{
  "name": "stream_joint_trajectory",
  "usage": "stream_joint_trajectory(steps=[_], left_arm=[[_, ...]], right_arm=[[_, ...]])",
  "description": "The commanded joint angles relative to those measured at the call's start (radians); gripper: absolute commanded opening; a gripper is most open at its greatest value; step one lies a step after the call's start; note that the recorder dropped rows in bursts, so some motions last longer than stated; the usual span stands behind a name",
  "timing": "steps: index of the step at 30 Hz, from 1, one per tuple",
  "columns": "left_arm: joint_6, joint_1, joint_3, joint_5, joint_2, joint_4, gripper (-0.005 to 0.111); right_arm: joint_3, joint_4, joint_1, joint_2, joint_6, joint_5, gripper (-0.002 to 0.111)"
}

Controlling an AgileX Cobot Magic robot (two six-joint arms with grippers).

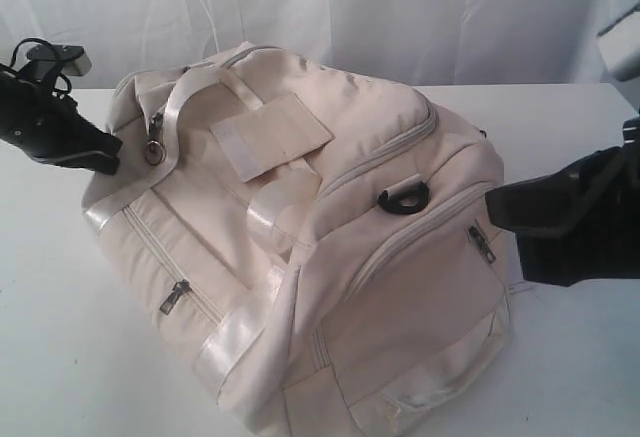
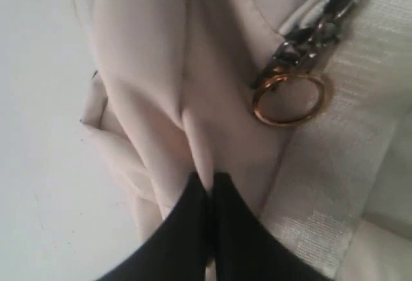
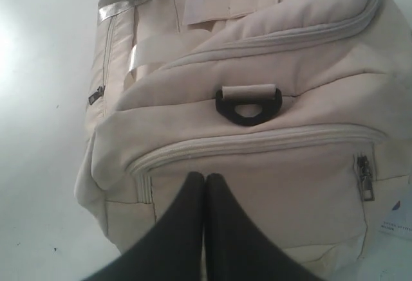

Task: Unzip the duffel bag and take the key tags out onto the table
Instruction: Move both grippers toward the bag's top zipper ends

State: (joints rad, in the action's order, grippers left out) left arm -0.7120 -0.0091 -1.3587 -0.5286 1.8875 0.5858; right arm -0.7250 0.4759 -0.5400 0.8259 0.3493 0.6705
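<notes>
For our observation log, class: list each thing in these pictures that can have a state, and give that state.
duffel bag: lying on the table, visible zips closed.
brass ring pull: ungripped, resting against the bag.
left gripper: shut, tips at the bag's fabric.
right gripper: shut, empty.
</notes>
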Motion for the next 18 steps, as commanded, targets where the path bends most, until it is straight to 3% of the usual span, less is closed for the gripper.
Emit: stream_joint_trajectory(steps=[1, 8, 10, 18], left_arm=[[0.039, -0.002, 0.000, -0.157, -0.030, -0.037, 0.000], [0.092, -0.002, 0.070, -0.230, -0.121, -0.101, 0.000], [0.109, -0.002, 0.111, -0.212, -0.165, -0.097, 0.000], [0.153, -0.002, 0.314, -0.191, -0.324, -0.095, 0.000]], right_arm=[[0.009, -0.003, -0.003, 0.041, 0.013, -0.005, 0.000], [0.005, -0.006, -0.003, 0.128, 0.013, -0.060, 0.000], [0.005, -0.006, -0.003, 0.145, 0.013, -0.091, 0.005], [0.005, -0.003, -0.003, 0.187, 0.003, -0.220, 0.054]])
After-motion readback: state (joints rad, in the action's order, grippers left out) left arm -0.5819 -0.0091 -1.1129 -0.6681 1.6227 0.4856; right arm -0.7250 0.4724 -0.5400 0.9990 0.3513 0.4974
